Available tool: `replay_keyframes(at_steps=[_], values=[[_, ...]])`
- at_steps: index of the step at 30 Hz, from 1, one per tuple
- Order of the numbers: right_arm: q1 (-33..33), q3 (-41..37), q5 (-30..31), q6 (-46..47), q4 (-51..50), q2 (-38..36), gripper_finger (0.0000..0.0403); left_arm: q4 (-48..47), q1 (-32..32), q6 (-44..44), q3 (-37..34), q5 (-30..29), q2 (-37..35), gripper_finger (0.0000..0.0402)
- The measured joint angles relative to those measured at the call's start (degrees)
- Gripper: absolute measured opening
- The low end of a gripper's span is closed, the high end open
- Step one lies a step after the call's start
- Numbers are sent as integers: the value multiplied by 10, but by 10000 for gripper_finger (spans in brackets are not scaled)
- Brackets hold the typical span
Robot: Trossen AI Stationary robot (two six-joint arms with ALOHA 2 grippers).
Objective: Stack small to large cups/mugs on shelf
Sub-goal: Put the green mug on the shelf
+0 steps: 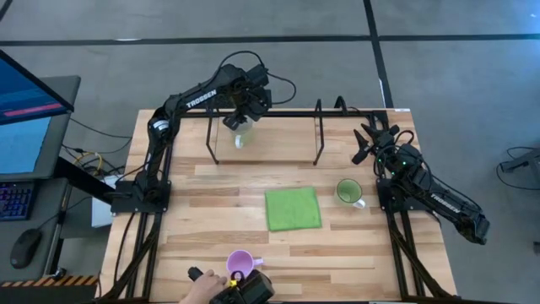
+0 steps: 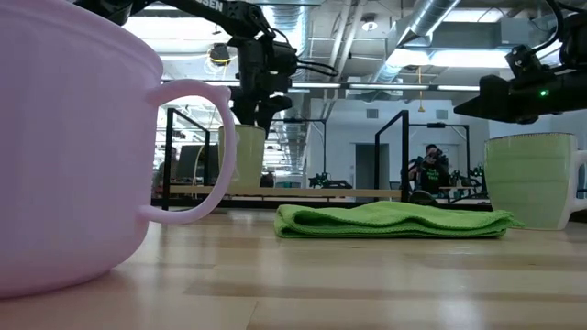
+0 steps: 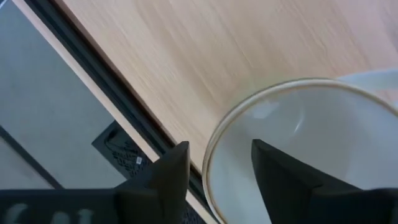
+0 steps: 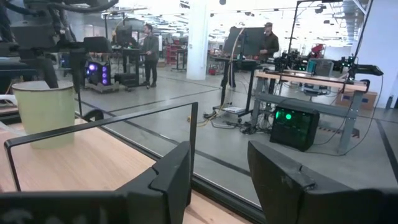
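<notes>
The pale green mug [image 1: 242, 139] stands upright on the shelf's light-wood board [image 1: 278, 143], near its left wire upright. My left gripper [image 3: 219, 168] is open above it, pointing down. One finger [image 3: 168, 177] stands outside the rim [image 3: 211, 155] and the other finger [image 3: 280, 180] inside; I see no touch. In the low view the left gripper [image 2: 260, 110] hangs over the pale green mug [image 2: 240, 158]. The green mug [image 1: 348, 192] stands on the table's right part. The pink mug [image 1: 240, 262] stands at the near edge. My right gripper [image 1: 364, 143] waits open by the shelf's right end.
A folded green cloth [image 1: 293, 209] lies mid-table between the mugs. Black wire uprights [image 1: 319, 127] rise from the shelf. A person's hand [image 1: 198, 290] and a black-and-yellow device [image 1: 245, 289] sit at the near edge beside the pink mug. People stand in the room beyond.
</notes>
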Motion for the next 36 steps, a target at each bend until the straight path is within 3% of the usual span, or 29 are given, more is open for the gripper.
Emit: replay_keyframes(at_steps=[6,18,30,33,36], values=[[0,0,0,0,0,0,184,0,0,13,0,-55,0,181],[0,0,0,0,0,0,184,-24,1,18,11,-60,0,180],[0,0,0,1,0,0,184,-111,1,0,97,-36,-2,180],[0,0,0,1,0,0,184,-103,4,-34,126,-4,-5,180],[0,0,0,1,0,0,184,-68,11,-46,107,46,-36,180]])
